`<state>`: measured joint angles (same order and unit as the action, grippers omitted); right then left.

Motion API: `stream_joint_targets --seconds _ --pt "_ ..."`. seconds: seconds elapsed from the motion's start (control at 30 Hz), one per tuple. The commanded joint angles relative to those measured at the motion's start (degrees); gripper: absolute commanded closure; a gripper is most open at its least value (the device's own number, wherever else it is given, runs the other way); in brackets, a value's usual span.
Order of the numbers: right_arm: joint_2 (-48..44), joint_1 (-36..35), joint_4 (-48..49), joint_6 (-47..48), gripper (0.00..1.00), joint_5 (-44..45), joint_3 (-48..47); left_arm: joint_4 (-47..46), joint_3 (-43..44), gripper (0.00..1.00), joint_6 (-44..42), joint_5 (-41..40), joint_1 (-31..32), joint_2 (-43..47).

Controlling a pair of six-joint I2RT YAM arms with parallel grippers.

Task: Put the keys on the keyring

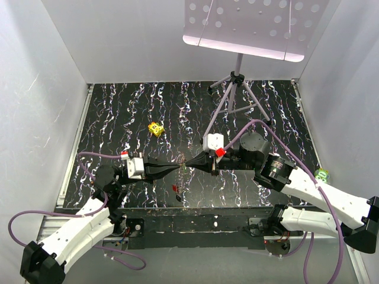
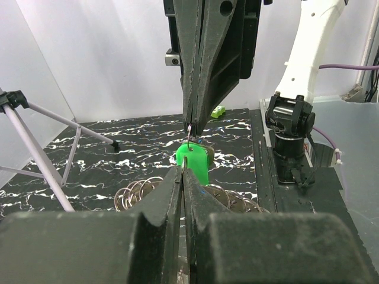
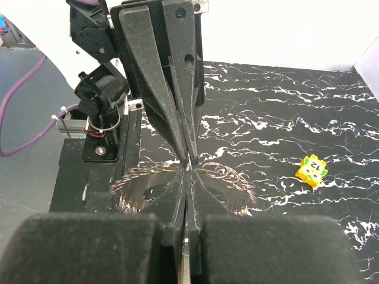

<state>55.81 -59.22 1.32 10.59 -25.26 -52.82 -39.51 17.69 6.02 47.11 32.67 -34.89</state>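
My two grippers meet tip to tip above the front middle of the table. The right gripper (image 1: pixel 188 163) is shut on the keyring (image 2: pixel 190 128), a thin wire loop poking out of its tips. A key with a green head (image 2: pixel 193 161) hangs from that loop. The left gripper (image 1: pixel 176 168) is shut, its tips (image 2: pixel 182 171) closed on a thin piece of metal in front of the green key's head. In the right wrist view a metal sliver shows between the shut right fingers (image 3: pixel 177 195). A red key (image 1: pixel 176 188) hangs just below the tips.
A yellow spotted block (image 1: pixel 156 128) lies at the middle left. The grey tripod (image 1: pixel 237 83) stands at the back with a perforated white plate on top. A small green block (image 1: pixel 321 174) sits by the right wall. Silvery wire loops (image 2: pixel 139 189) show under the tips.
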Motion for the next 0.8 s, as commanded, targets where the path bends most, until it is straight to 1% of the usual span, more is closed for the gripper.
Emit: stream_joint_targets --seconds 0.0,0.77 --pt "-0.6 0.2 2.5 0.5 0.99 -0.4 -0.3 -4.8 -0.1 1.00 1.6 -1.1 -0.5 -0.1" --pt "0.4 0.1 4.3 0.5 0.99 0.6 -0.5 -9.5 -0.7 1.00 5.3 -0.3 -0.8 -1.6"
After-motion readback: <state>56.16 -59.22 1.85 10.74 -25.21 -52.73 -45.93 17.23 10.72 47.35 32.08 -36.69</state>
